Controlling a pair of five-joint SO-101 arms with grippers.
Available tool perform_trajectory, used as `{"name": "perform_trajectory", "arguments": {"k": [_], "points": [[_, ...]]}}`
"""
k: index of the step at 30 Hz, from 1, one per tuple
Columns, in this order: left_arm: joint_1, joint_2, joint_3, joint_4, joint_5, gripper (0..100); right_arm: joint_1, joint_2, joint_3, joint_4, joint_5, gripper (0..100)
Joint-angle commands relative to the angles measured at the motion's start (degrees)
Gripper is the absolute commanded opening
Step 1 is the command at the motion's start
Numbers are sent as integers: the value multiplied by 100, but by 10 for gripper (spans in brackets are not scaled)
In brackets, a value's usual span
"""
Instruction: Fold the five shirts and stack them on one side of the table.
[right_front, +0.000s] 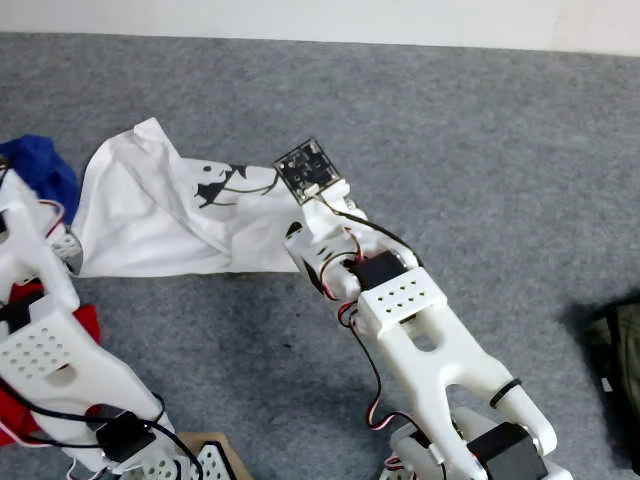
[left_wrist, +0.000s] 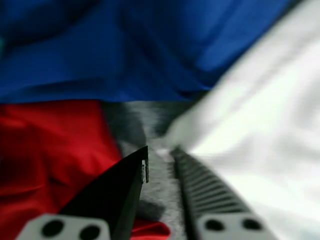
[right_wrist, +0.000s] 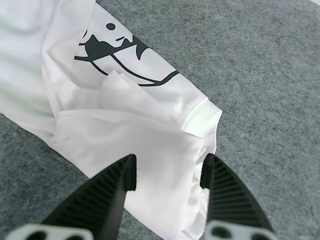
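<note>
White shirt (right_front: 150, 215) with a black graphic (right_front: 225, 183) lies rumpled and loosely spread on the grey table (right_front: 480, 120), one end bunched into folds. The right gripper (right_wrist: 167, 172) hangs over that bunched end, beside a thick hemmed edge of the white shirt, its jaws spread wide with white cloth showing in the gap between them. Whether the fingertips touch the fabric cannot be told.

At the white shirt's opposite end, the left gripper (left_wrist: 160, 152) sits low over the table, its jaws narrowly parted and holding nothing, with a strip of grey surface showing between them. One ribbed finger (left_wrist: 200, 185) lies right at the white shirt's edge.

A blue shirt (right_front: 40, 170) is heaped just beside that same end of the white shirt. A red shirt (right_front: 88, 322) lies near it, partly under the left arm (right_front: 45, 345). A dark bundle of cloth (right_front: 620, 350) sits well apart from the white shirt, beyond the right arm (right_front: 430, 330).
</note>
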Motion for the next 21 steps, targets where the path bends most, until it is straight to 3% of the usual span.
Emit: {"name": "perform_trajectory", "arguments": {"k": [1,14,18,21], "points": [[-48,-356,-119,-44,404,255,-198,-101,-48,-92,-18,221],[-576,-347,-2431,1582,668,263,-215,-92,-48,-92,-18,221],[-505,-347,-2686,1697,677,263,-215,-92,-48,-92,-18,221],[-48,-330,-2800,1670,686,263,-215,-92,-48,-92,-18,221]]}}
